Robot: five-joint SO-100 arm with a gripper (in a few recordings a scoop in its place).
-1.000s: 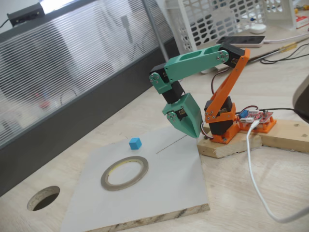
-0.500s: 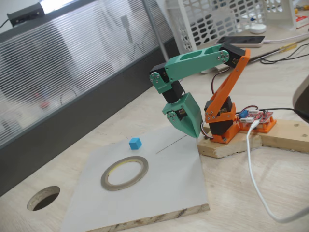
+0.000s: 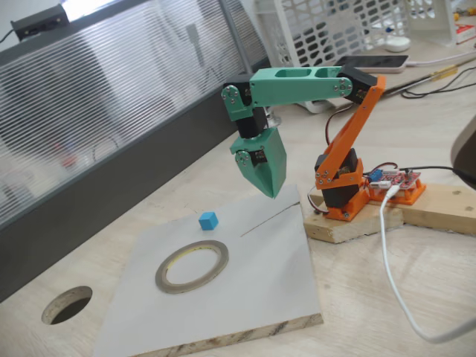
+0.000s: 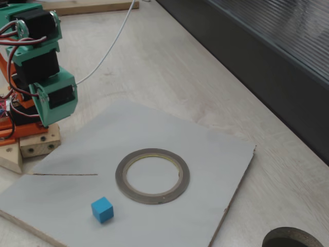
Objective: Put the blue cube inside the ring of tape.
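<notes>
Your gripper (image 3: 271, 192) hangs with jaws together, above the board (image 3: 260, 297); cube (image 3: 208, 220) sits beside the ring (image 3: 192, 265).

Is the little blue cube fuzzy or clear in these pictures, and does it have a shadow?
In both fixed views the small sky-blue cube looks clear and sharp, with only a faint soft shadow on the pale grey board; lighting is even, no glare.
</notes>
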